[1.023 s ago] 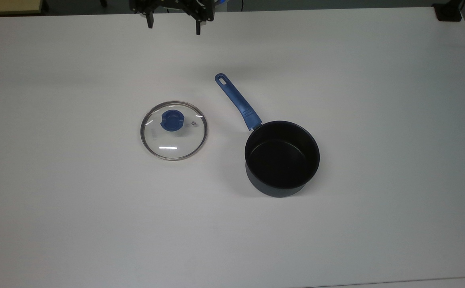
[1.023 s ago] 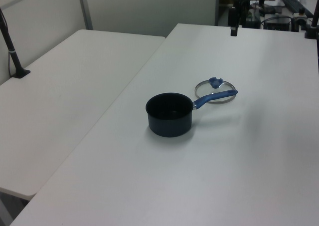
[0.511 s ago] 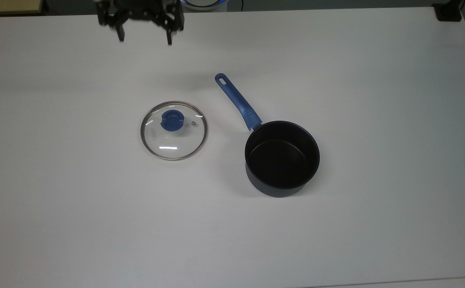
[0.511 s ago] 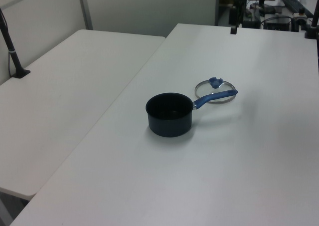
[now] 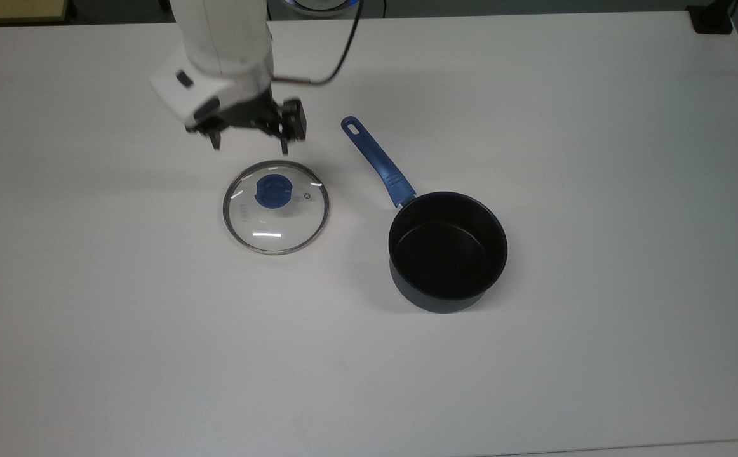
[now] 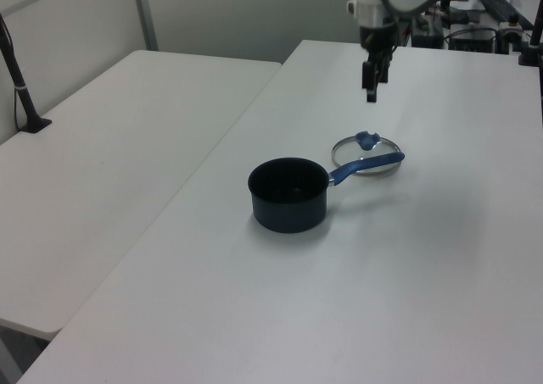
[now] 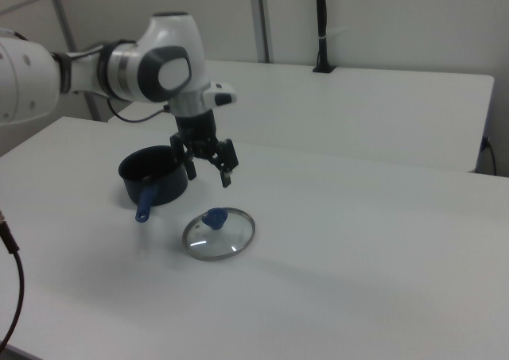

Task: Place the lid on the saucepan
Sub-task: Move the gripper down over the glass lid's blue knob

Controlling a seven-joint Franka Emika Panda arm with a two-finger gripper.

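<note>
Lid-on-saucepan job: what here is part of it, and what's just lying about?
Part of the job:
- lid, flat on the table, not yet on the pan
- saucepan, empty, apart from the lid
- gripper, open, above the table near the lid, holding nothing

Lying about:
- black post on the next table

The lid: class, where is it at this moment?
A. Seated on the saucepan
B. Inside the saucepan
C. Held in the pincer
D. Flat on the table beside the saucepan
D: the lid lies flat on the white table, apart from the empty saucepan, with the open pincer hovering above.
</note>
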